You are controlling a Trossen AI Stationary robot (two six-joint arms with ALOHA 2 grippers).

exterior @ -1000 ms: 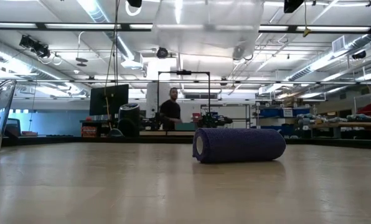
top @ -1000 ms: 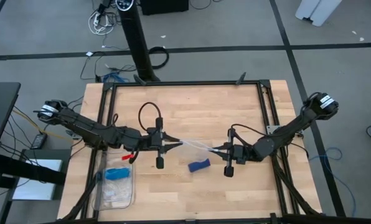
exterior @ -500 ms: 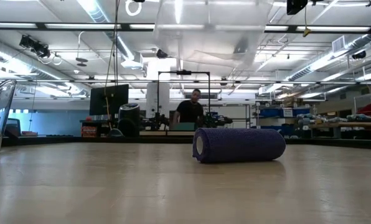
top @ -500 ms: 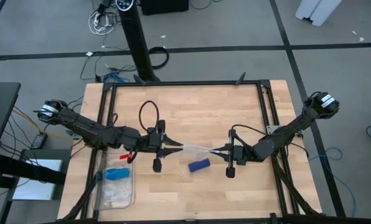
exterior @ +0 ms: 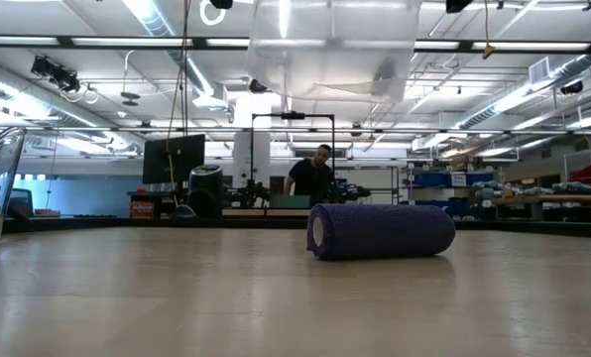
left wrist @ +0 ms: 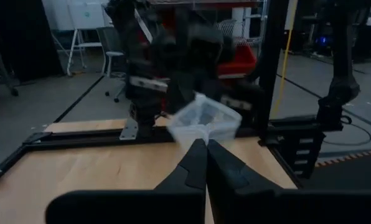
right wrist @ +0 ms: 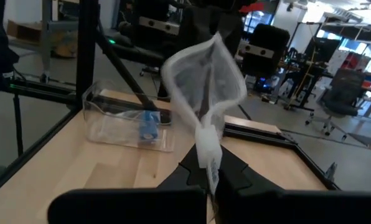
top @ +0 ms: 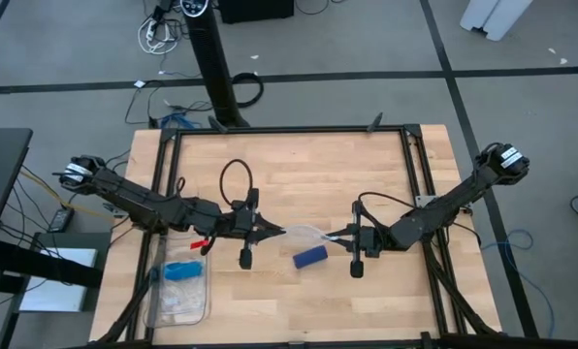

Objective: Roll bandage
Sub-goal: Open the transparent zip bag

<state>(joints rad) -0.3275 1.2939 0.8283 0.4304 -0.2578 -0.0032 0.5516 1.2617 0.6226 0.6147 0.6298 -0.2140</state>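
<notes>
We see the bandage as a tight roll lying below centre of the overhead frame; soft and light, it should be pinched across its middle; left gripper and right gripper are each clamped on the clear bag above it; the bag's contents stay unclear.
</notes>
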